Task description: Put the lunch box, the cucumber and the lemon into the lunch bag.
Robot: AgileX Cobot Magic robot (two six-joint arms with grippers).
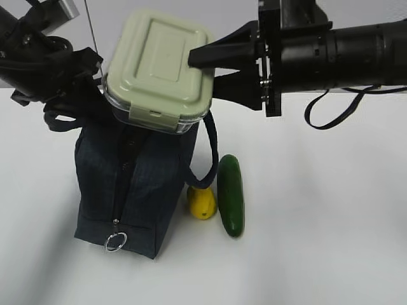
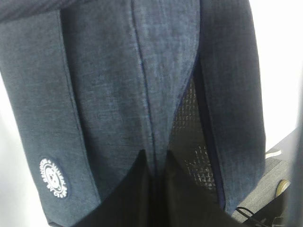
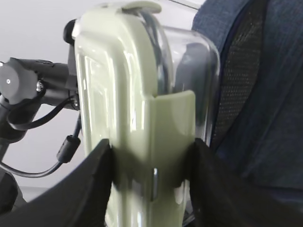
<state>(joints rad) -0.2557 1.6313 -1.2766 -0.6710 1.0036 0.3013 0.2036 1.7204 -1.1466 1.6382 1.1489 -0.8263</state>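
My right gripper (image 1: 202, 73) is shut on the lunch box (image 1: 159, 70), a clear container with a sage-green lid. It holds the box tilted in the air just above the top of the dark navy lunch bag (image 1: 149, 178). In the right wrist view the fingers clamp the lid side and the clear base of the lunch box (image 3: 142, 118). My left gripper (image 2: 154, 158) is shut on a fold of the lunch bag (image 2: 109, 94) near its mesh-lined opening. The yellow lemon (image 1: 202, 203) and the dark green cucumber (image 1: 230, 196) lie on the table right of the bag.
The bag's zipper ends in a silver ring pull (image 1: 116, 241) at its near end. One loop handle (image 1: 208, 159) hangs down over the lemon. A black cable (image 1: 331, 114) droops under the right arm. White tabletop (image 1: 318, 241) stretches to the right.
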